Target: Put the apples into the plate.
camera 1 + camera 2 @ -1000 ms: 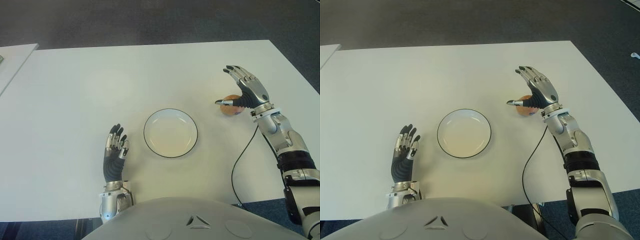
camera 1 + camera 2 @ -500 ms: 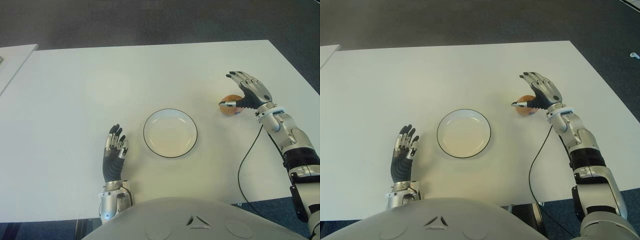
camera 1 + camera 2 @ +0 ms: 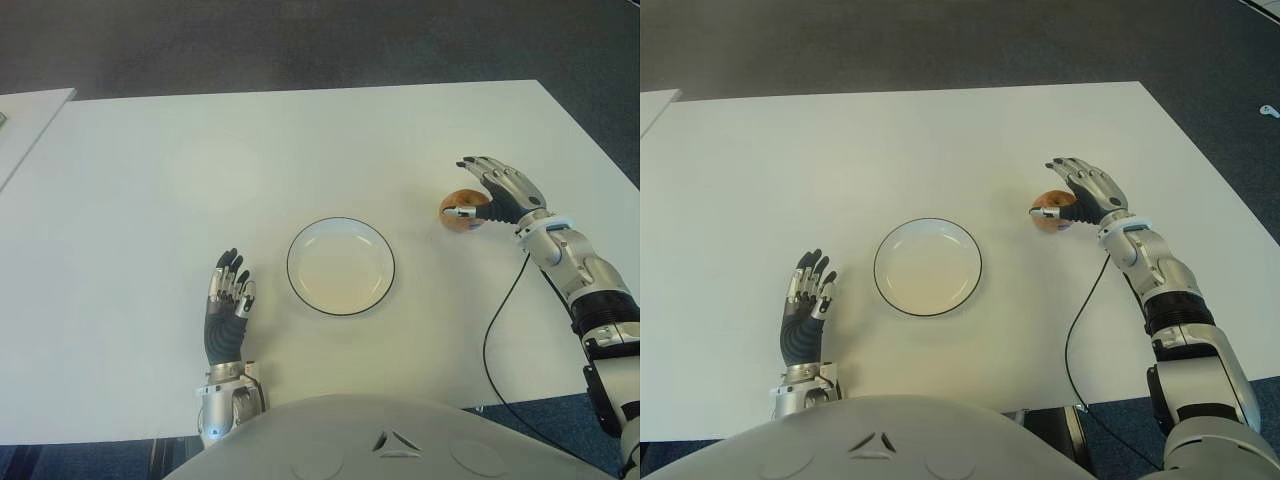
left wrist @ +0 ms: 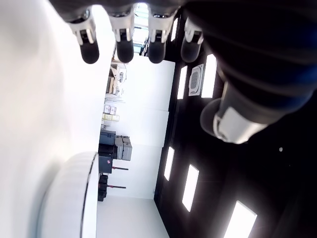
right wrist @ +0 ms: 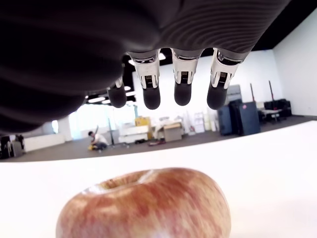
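One reddish-yellow apple (image 3: 449,221) lies on the white table (image 3: 200,160), to the right of the empty white plate with a dark rim (image 3: 341,220). My right hand (image 3: 466,188) arches over the apple from the right, thumb in front of it and fingers over its top. In the right wrist view the fingertips (image 5: 181,94) hang spread above the apple (image 5: 148,203) with a gap between them, so the hand is open. My left hand (image 3: 230,300) shows idle near the table's front edge, left of the plate, fingers straight and holding nothing.
A black cable (image 3: 490,340) runs from my right wrist across the table's front right part and over its edge. The corner of a second white table (image 3: 25,120) shows at the far left. Dark carpet lies beyond the far edge.
My right hand has come down and drawn back to the right over the apple, its fingers lower and closer around it. The apple, plate and left hand have stayed put.
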You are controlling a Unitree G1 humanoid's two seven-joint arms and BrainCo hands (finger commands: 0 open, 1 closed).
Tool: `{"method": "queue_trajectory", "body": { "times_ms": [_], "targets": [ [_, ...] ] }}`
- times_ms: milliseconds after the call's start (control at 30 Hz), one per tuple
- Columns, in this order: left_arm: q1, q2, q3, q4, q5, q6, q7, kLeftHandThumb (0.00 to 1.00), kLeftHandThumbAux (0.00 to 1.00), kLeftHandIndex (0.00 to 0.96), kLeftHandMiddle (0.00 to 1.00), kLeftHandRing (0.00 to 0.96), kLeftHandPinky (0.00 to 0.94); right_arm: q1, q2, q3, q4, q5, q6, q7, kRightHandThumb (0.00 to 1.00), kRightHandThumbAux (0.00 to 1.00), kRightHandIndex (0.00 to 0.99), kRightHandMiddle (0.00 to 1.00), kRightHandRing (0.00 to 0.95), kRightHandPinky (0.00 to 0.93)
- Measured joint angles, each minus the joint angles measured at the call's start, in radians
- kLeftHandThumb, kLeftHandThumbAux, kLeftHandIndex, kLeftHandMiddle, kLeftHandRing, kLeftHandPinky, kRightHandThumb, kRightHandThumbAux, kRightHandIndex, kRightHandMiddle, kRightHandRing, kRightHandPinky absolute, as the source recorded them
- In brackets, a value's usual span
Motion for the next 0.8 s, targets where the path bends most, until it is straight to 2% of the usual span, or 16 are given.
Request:
{"method": "queue_trajectory", "body": {
  "times_ms": [333,800],
  "targets": [
    [0.0,0.0,-0.001,-0.002,-0.019,0.004,0.0,0.237,0.638,0.0,0.0,0.0,0.0,-0.021,0.0,0.022,0.055,0.019,0.0,0.016,0.239,0.23,0.0,0.0,0.0,0.0],
    [0.001,0.0,0.001,0.0,0.02,-0.008,0.0,0.242,0.628,0.0,0.0,0.0,0.0,-0.062,0.005,0.046,0.14,0.037,-0.001,0.017,0.242,0.232,0.0,0.0,0.0,0.0]
  ]
}}
